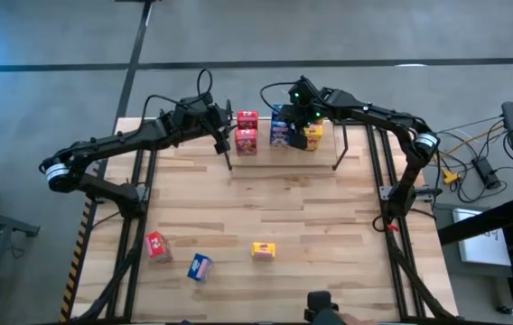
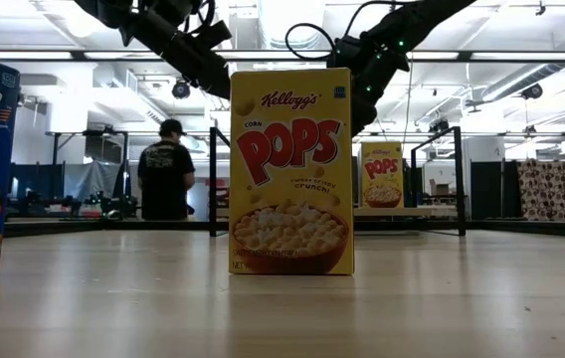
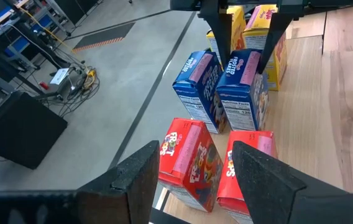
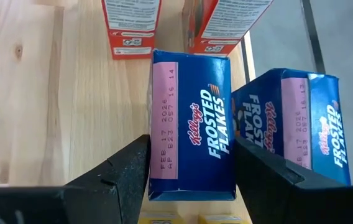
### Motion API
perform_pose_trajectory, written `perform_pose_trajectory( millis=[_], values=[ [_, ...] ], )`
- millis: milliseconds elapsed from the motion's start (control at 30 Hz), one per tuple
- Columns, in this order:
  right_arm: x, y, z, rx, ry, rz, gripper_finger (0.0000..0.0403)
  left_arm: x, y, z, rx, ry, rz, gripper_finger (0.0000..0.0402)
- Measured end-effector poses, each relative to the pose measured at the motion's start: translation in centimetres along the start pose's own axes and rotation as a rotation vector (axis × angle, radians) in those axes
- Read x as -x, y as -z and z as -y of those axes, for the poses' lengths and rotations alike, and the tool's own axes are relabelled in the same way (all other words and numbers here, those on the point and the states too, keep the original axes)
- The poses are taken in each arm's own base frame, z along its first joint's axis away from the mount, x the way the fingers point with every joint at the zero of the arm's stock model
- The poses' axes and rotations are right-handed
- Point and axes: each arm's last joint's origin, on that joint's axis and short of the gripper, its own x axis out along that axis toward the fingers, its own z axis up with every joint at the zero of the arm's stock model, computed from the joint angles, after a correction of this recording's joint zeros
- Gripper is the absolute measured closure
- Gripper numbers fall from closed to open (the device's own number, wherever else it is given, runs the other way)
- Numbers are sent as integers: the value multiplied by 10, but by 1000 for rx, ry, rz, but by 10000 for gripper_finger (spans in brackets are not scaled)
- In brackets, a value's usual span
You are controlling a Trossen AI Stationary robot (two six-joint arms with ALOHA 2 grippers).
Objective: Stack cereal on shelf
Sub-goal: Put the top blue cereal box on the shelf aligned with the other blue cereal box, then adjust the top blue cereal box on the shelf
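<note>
On the shelf point(image 1: 340, 152) at the table's far edge stand two red cereal boxes point(image 1: 246, 131), two blue ones and yellow ones point(image 1: 312, 135). My right gripper point(image 4: 192, 168) reaches down over the shelf, part open around the top of the blue Frosted Flakes box point(image 4: 192, 124) on the table side. That box stands upright beside the other blue box point(image 4: 301, 124). The left wrist view shows the same gripper around the blue box point(image 3: 242, 81). My left gripper point(image 1: 220, 126) hovers just left of the red boxes point(image 3: 189, 162), open and holding nothing.
Three loose boxes stand near the table's front: red point(image 1: 156, 246), blue point(image 1: 200, 266) and yellow Corn Pops point(image 2: 290, 169). Black frame posts point(image 2: 459, 179) rise at the shelf's ends. A person point(image 2: 166, 169) stands in the room behind the table.
</note>
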Motion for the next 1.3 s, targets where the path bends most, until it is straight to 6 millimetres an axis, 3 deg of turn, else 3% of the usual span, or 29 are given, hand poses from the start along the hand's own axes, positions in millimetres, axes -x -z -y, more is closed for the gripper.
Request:
perform_pose_trajectory(
  millis=[500,933,1100,1300],
  values=[
    [11,-3,-1,-56,17,21,197,0,0,0,0,0,0,216],
    [44,-19,2,-90,86,139,200,0,0,0,1,0,0,216],
    [42,-24,11,-122,132,211,238,0,0,0,1,0,0,216],
    [20,-21,22,-157,206,178,332,0,0,0,0,0,0,216]
  ],
)
